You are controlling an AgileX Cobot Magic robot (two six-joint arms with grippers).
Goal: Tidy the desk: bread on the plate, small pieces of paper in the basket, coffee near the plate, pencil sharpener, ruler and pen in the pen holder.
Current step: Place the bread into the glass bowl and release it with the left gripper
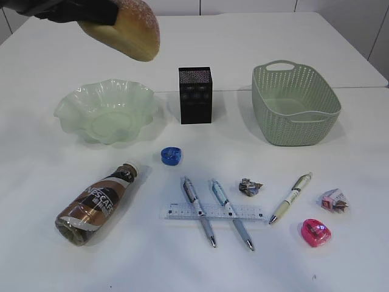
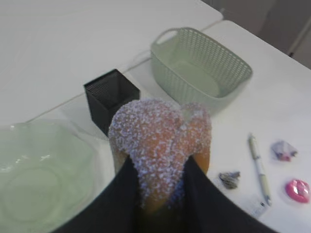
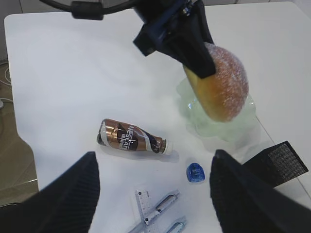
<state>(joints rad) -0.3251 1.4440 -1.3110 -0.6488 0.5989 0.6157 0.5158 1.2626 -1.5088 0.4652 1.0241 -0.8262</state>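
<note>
Left end effector (image 3: 194, 46) pinching the bread (image 1: 130, 30), held in the air above the plate (image 1: 106, 109), not down yet. Right end effector (image 3: 153, 194) spread, empty. Nothing else sorted: coffee (image 1: 97, 204), ruler (image 1: 213, 212), pens, sharpeners and paper scraps all lie on the worktop (image 1: 48, 255); basket (image 1: 295, 103) and holder (image 1: 195, 94) look empty.

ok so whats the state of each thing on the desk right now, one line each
bread: held in the air by the left gripper
plate: empty
basket: empty
pen holder: upright, nothing sticking out
coffee bottle: lying on its side, capped
ruler: flat, under two pens
third pen: lying apart
right gripper: open, holding nothing
</note>
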